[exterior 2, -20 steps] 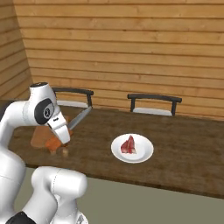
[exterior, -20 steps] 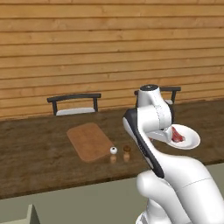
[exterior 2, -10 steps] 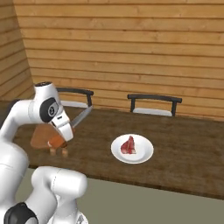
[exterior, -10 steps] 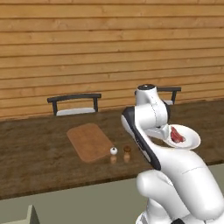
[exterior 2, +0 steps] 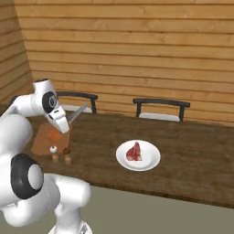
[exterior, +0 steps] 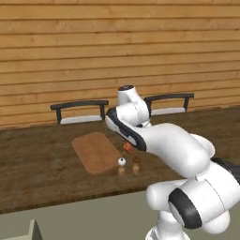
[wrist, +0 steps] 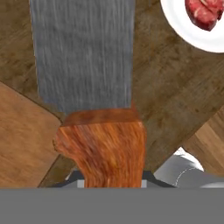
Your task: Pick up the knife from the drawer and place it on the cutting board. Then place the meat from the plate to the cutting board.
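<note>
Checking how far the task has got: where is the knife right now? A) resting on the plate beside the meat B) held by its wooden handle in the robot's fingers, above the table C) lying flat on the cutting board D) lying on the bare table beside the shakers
B: the knife is gripped by its reddish handle, with the blade jutting out over the table and off the cutting board.

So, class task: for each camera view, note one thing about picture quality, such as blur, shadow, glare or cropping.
Hand view: the knife sits so close that its grey blade looks soft and streaky and runs off the top edge; the plate is cropped at the corner. Left base view: flat, even light, and only faint shadows under the two small shakers. Right base view: no glare on the plate, and the meat reads clearly.
</note>
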Motion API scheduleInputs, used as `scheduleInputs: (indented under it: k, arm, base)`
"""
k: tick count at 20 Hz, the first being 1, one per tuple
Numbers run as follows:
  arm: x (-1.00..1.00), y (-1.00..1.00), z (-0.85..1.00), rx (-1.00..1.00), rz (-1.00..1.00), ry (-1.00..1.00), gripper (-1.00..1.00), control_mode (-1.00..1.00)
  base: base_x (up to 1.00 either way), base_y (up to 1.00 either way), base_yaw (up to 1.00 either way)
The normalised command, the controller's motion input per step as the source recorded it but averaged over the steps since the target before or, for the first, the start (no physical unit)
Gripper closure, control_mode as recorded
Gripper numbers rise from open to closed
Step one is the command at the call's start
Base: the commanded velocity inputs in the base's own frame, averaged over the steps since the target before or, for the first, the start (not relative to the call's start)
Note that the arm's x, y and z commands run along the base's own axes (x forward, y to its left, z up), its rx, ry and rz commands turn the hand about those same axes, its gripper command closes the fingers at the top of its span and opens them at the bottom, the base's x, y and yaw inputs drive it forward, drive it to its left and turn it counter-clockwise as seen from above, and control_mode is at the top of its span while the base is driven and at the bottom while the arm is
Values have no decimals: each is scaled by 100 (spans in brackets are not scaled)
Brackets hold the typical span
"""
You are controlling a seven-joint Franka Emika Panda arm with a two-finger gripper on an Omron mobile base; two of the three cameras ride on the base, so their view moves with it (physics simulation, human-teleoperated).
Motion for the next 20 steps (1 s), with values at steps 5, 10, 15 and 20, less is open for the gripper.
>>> scheduleInputs:
  k: [5,10,15,20]
  arm:
    - [83,66,-17,-3,0,13,100,-100]
    - [81,45,-35,0,0,13,100,-100]
    - [37,34,-48,0,0,12,100,-100]
    - [8,45,-44,-2,0,5,100,-100]
  base:
    - [0,0,0]
    - [0,0,0]
    - [0,0,0]
    - [0,0,0]
